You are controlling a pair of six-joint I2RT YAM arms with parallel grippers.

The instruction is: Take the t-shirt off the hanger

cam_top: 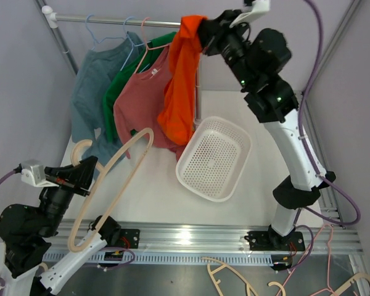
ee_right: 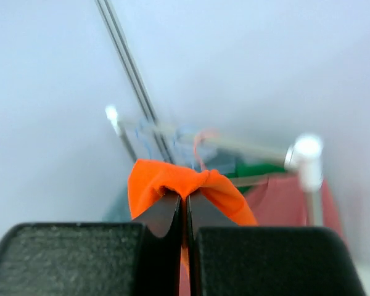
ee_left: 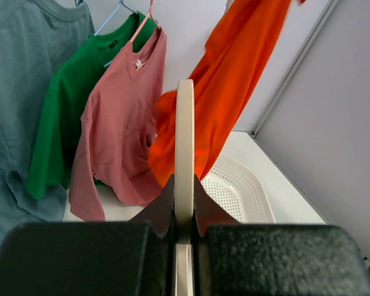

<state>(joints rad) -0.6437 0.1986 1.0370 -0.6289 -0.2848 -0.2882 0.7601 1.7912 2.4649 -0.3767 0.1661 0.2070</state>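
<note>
1. Pinched tight in the right jaws, dangling high beside the rail (cam_top: 105, 20): orange t-shirt (cam_top: 180, 74).
2. Clamped in the left jaws, high over the bench (cam_top: 154, 191), well apart: bare cream hanger (ee_left: 184, 148).

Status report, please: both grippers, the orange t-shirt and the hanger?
Left gripper shut on bare beige hanger. Right gripper shut on orange t-shirt, hanging free near white basket. No obstruction seen.

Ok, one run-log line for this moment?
left gripper: jaws shut on cream hanger | right gripper: jaws shut on orange t-shirt, held high | t-shirt: off hanger, not in white basket
</note>
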